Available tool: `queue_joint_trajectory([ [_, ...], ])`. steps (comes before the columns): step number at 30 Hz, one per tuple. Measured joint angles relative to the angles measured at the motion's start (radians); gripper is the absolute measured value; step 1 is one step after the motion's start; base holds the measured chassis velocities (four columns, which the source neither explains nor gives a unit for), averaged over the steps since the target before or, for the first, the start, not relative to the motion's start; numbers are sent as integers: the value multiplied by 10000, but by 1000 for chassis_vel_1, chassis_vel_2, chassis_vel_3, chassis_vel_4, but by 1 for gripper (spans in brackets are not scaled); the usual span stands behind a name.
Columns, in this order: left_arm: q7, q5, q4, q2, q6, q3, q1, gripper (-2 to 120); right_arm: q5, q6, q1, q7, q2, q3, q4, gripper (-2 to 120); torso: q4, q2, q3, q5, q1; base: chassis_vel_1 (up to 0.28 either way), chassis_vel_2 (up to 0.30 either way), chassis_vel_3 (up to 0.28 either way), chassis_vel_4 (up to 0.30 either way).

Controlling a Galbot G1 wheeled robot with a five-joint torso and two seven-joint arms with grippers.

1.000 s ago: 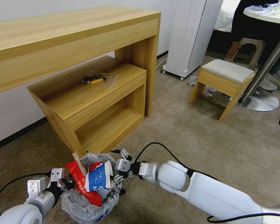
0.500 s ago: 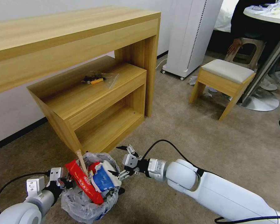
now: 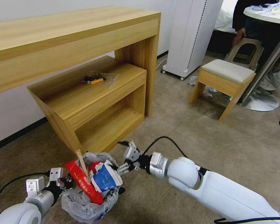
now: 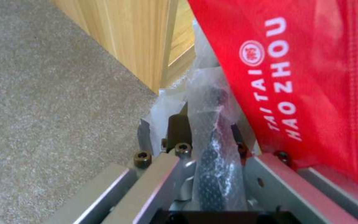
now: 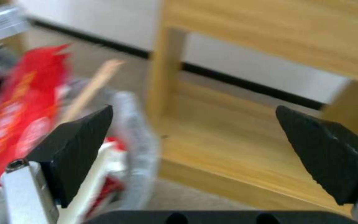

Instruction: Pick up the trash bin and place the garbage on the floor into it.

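Now that the blue-white cup [image 3: 105, 179] lies loose on top of the load, the trash bin [image 3: 89, 199] at the lower left of the head view has taken one more piece of garbage. It is stuffed: red wrapper [image 3: 83, 184] leaning across it, wooden stick [image 3: 81, 162] poking up, clear liner bag bulging over the rim.

Left gripper [image 3: 63, 184], lower left, pinches the bin's rim with the bag caught in it; the left wrist view shows the fingers [image 4: 179, 129] pressed on the black rim and plastic, wrapper [image 4: 311, 87] right alongside.

Right gripper [image 3: 123, 157], lower centre, fingers spread wide and empty, just beside the bin's right edge, apart from the cup. Right wrist view confirms: black pads [image 5: 79, 149] well apart, nothing between, wooden shelf unit [image 5: 237, 130] behind.

Versus a second ago: the cup was upright then, with the right gripper against it; half a second ago it had tipped over into the bin with the fingers open. Now the gripper has backed off up and to the right. Bin, left gripper, wrapper and stick unchanged.

Judgement: this drop is done. No more litter visible on the floor [image 3: 208, 140] nearby, except pale scraps under the stool [image 3: 227, 73] at right, too small to identify.
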Motion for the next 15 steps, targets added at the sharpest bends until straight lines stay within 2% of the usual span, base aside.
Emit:
queue_joint_trajectory([
  [3, 103, -26, 0, -46, 0, -143, 117, 0, 488, -110, -892, 784, -180, 1109, 458, 100, 0, 0, -1, -1, 0, 0, 0, 0, 0],
  [4, 103, -26, 0, -46, 0, -143, 117, 0, 488, -110, -892, 784, -180, 1109, 458, 100, 0, 0, -1, -1, 0, 0, 0, 0, 0],
  [7, 123, -112, -38, -26, 0, -237, 279, 0, 523, -176, -2142, 893, -321, 2538, 795, 100, 1, 0, 0, 0, 0, 0, 0, 0, 0],
  [8, 123, -112, -38, -26, 0, -237, 279, 0, 523, -176, -2142, 893, -321, 2538, 795, 100, 1, 0, 0, 0, 0, 0, 0, 0, 0],
  [11, 30, -338, -126, 72, -2, -361, 361, 0, 229, -172, -3827, 769, -296, 4519, 1028, 100, 0, 0, -1, 1, 0, 0, 0, 0, 0],
  [12, 30, -338, -126, 72, -2, -361, 361, 0, 229, -172, -3827, 769, -296, 4519, 1028, 100, 0, 0, -1, 1, 0, 0, 0, 0, 0],
  [15, -187, -556, -43, 148, -1, -387, 279, 0, -503, 313, -6227, 643, 89, 6735, 1207, 100, -2, 0, -1, 2, -1, 0, 0, 0, 0],
])
